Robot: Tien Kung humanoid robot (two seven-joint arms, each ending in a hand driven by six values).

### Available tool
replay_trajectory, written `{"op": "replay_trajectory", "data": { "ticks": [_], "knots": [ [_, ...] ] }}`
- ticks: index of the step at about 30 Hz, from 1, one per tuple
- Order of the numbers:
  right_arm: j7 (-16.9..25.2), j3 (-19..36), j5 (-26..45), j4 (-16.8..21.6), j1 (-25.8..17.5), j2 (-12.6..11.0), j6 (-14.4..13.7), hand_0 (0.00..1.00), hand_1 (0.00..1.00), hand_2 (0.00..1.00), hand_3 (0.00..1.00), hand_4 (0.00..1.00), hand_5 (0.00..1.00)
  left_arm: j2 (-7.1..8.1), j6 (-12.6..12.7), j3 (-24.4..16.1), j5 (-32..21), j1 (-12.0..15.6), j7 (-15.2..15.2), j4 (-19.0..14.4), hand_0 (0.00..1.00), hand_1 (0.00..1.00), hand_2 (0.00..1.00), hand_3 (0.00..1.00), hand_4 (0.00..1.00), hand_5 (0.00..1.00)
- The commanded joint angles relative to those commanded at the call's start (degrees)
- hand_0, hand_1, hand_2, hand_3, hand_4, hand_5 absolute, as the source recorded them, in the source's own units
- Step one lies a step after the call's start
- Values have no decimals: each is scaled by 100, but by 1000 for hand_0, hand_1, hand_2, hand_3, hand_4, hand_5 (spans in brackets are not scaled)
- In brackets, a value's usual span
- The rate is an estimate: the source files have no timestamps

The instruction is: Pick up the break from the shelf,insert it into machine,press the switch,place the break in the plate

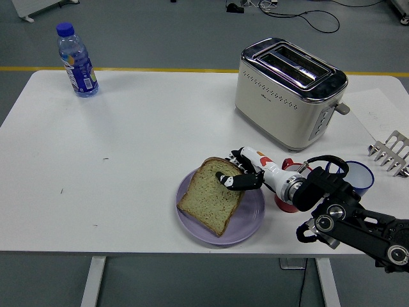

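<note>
A slice of brown bread lies on the lilac plate near the table's front edge. My right hand comes in from the lower right and its fingers still pinch the slice's upper right corner, thumb on top. The cream toaster stands at the back right with both slots empty. A metal rack shows at the right edge. The left arm is out of view.
A blue-capped water bottle stands at the back left. A red mug and a blue mug sit right of the plate, partly hidden by my right forearm. A sheet of paper lies beside the toaster.
</note>
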Motion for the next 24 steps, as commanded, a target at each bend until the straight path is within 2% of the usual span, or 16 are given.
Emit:
{"op": "replay_trajectory", "data": {
  "ticks": [4, 5, 10, 11, 16, 17, 21, 22, 24],
  "knots": [
    [148, 4, -189, -134, 45, 26, 82, 275, 345, 417, 503, 518, 2, 0, 7, -4, 0, 6, 0, 0, 603, 459, 433, 545, 287, 930],
    [171, 4, -213, -151, 48, 29, 99, 356, 440, 500, 538, 430, 2, 0, 7, -8, 5, 7, 0, 0, 603, 460, 433, 546, 287, 931],
    [302, -8, -471, -239, 55, 33, 274, 356, 440, 500, 538, 430, 2, 0, 5, 1, 12, 14, 3, 0, 603, 460, 433, 546, 287, 931],
    [312, -8, -509, -246, 55, 34, 291, 453, 529, 548, 571, 496, 68, 0, 6, -1, 15, 15, 4, 0, 603, 460, 433, 546, 287, 931],
    [365, 34, -984, -317, 51, 55, 430, 453, 529, 548, 571, 496, 68, 0, -1, -4, 39, 20, 6, 0, 603, 460, 433, 546, 287, 931],
    [381, 47, -1125, -323, 49, 59, 436, 655, 686, 716, 738, 640, 162, 0, -3, -3, 42, 22, 7, 0, 603, 462, 438, 545, 287, 931],
    [448, 141, -1917, -325, 33, 80, 540, 655, 686, 716, 738, 640, 162, 0, -17, -11, 77, 47, 13, 0, 603, 462, 438, 545, 287, 931],
    [453, 147, -1994, -325, 32, 81, 549, 747, 753, 821, 864, 674, 193, 0, -18, -11, 80, 48, 13, 0, 603, 463, 441, 545, 287, 931],
    [445, 168, -2146, -321, 26, 83, 584, 747, 753, 821, 864, 674, 193, 0, -21, -10, 84, 53, 14, 0, 603, 463, 441, 545, 287, 931]
  ]
}}
